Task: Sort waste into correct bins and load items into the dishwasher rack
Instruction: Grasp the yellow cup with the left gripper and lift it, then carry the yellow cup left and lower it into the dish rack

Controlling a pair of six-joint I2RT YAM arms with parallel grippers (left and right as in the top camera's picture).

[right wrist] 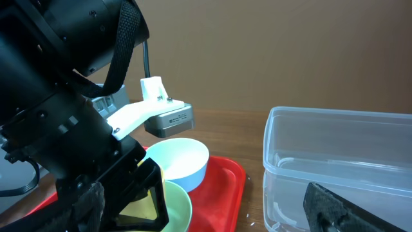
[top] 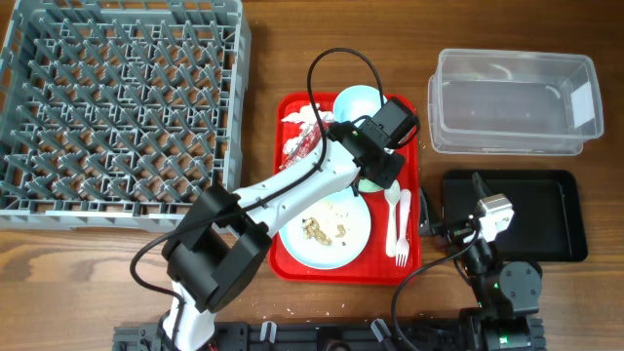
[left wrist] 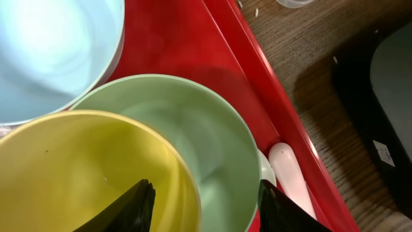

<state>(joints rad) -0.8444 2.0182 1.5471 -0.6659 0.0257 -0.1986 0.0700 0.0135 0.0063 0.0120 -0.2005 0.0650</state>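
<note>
Item: yellow cup (left wrist: 84, 167), resting at pale green bowl (left wrist: 206, 129) on red tray (left wrist: 193, 45); step: rack-loading pick-up; L claw (left wrist: 205, 190) spread astride cup wall, nothing gripped yet; next req.: clench, lift, carry to dishwasher rack (top: 117, 97).

Big grey dishwasher rack (top: 117, 107) sits far left on the desk (top: 273, 49), pegs upright. On the red tray (top: 331, 276), the pale blue plate (top: 353, 229) lies flat at the near end, with beige food scraps (top: 320, 230) scattered across its middle. The pale blue bowl (top: 356, 102) stands upright at the far end, crumpled white napkins (top: 300, 117) beside it, red-and-white wrapper (top: 297, 146) just nearer. The yellow cup (left wrist: 84, 167) overlaps the pale green bowl (left wrist: 212, 142); whether nested or above is unclear. White spoon (top: 392, 210) and fork (top: 401, 239) lie side by side. The clear tub (top: 439, 107) sits far right, with the black tray (top: 556, 210) nearer.
</note>
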